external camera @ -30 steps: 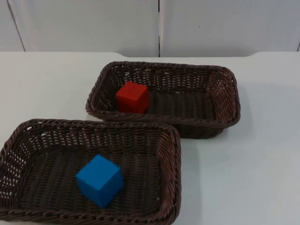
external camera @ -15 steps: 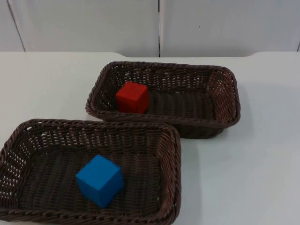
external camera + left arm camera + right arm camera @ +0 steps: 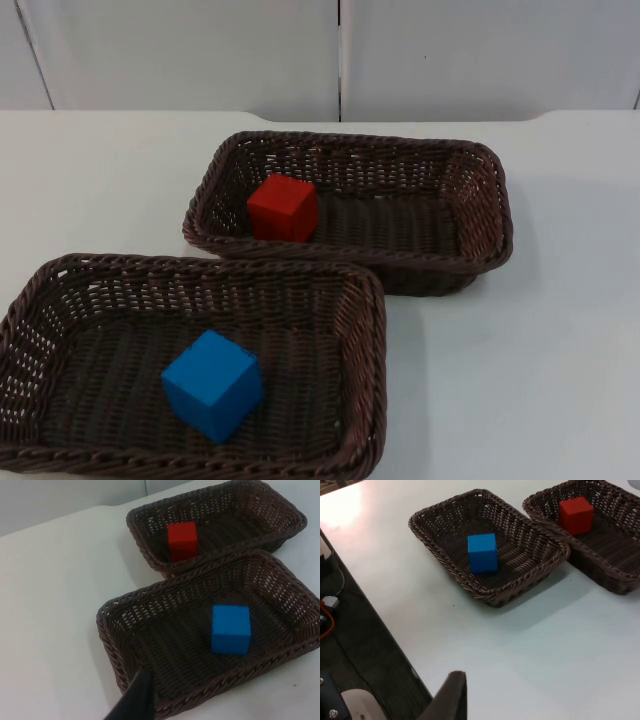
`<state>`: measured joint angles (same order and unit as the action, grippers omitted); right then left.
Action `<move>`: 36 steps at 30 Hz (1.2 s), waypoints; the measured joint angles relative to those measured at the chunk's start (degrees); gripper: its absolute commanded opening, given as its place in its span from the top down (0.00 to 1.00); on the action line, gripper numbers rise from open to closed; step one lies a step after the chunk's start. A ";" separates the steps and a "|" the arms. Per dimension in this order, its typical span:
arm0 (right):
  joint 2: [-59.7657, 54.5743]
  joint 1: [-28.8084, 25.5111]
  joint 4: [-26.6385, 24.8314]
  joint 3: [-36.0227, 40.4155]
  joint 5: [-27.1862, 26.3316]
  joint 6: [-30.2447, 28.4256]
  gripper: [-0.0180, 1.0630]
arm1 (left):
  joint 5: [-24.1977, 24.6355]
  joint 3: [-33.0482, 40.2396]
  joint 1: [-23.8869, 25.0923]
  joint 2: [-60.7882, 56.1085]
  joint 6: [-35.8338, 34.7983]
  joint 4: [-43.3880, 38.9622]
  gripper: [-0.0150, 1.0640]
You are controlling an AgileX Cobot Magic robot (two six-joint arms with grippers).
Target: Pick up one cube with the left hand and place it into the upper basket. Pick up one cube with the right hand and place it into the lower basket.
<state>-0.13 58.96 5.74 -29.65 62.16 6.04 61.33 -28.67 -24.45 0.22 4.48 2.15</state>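
A red cube [image 3: 283, 207] lies in the left part of the upper wicker basket [image 3: 350, 139]. A blue cube [image 3: 212, 385] rests on the floor of the lower wicker basket [image 3: 200, 264], tilted a little. My left gripper [image 3: 136, 702] hangs above the table off the lower basket's corner, well back from the blue cube [image 3: 230, 629] and the red cube [image 3: 182, 540]. My right gripper [image 3: 447, 697] is held high near the table's edge, far from the blue cube [image 3: 482, 553] and the red cube [image 3: 576, 515]. Both arms wait.
The two dark brown baskets stand close together, the lower one's far rim almost touching the upper one's near wall. White table top [image 3: 540, 350] stretches to their right. The grey partition wall [image 3: 200, 50] closes the back. The table edge [image 3: 385, 630] drops to dark floor.
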 measured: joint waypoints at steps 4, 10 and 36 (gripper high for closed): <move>0.00 0.00 0.00 0.00 0.00 0.00 0.01 | 0.00 0.00 0.00 0.00 0.00 0.00 0.01; 0.00 0.00 0.00 0.00 0.00 0.00 0.01 | 0.00 0.00 0.00 0.00 -0.09 0.00 0.01; 0.00 0.00 0.00 0.00 0.00 0.00 0.01 | 0.11 0.00 7.87 0.00 -0.09 -1.74 0.01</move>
<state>-0.13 58.96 5.74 -29.65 62.16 6.04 61.45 -28.67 -16.58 0.22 4.39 0.42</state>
